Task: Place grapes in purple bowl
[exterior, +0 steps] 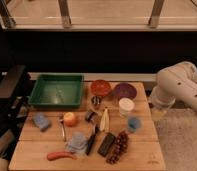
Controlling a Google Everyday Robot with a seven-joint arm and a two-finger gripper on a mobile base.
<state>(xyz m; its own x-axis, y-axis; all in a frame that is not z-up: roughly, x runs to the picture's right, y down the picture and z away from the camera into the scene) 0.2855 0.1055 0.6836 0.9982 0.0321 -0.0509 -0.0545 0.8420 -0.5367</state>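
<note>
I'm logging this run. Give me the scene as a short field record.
grapes: front of the wooden table, beside the black block
purple bowl: back row, right of the orange-red bowl
white cup: between purple bowl and grapes
arm: folded beyond the table's right edge
claw: in view
status: grapes not yet in bowl

The table [142,151] was matt pale wood; the green tray [56,76] had a smooth, slightly shiny finish. The gripper [159,112], just off the table's right edge, hung from a smooth white arm [179,82], possibly plastic.
</note>
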